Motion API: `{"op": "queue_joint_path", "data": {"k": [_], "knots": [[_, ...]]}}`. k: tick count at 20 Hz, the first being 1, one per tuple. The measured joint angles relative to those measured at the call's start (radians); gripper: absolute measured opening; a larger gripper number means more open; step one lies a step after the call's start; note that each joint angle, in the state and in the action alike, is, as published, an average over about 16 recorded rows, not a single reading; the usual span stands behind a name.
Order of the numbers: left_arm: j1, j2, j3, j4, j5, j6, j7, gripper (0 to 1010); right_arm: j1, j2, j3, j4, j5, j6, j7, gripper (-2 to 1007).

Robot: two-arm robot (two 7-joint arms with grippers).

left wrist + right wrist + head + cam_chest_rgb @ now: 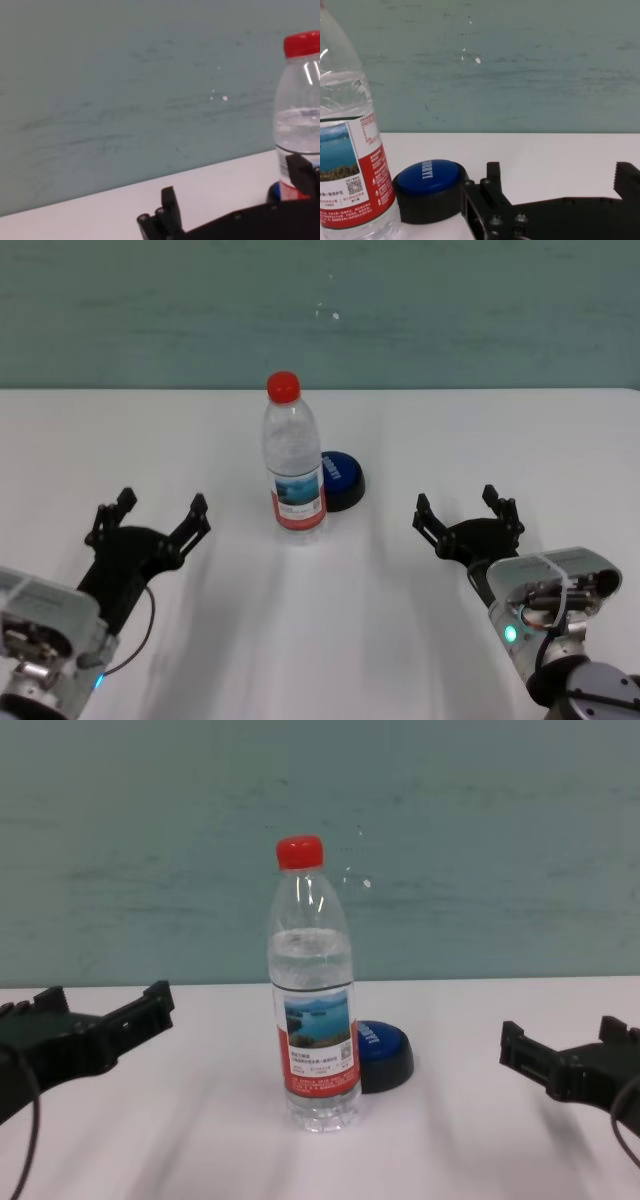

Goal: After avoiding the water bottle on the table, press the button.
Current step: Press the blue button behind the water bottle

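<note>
Both grippers, left (148, 517) and right (468, 513), hovered with jaws spread; approach not begun; the right has a clear way to the button (341, 479) at its 10 o'clock

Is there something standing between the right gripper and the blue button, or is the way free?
Nothing visible stands between the right gripper and the button. The water bottle stands upright just to the button's left, blocking the left gripper side instead.
</note>
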Motion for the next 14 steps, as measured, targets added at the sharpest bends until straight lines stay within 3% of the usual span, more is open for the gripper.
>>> {"op": "queue_joint_path", "data": {"k": [6,14], "knots": [[0.038,0.038,0.007,-0.019,0.021,-0.025,-0.062,1000,0.000,0.000,0.000,0.000,0.000,0.000,0.000,1004],[0.011,0.078,0.051,0.037,0.068,-0.069,-0.121,1000,0.000,0.000,0.000,0.000,0.000,0.000,0.000,1004]]}}
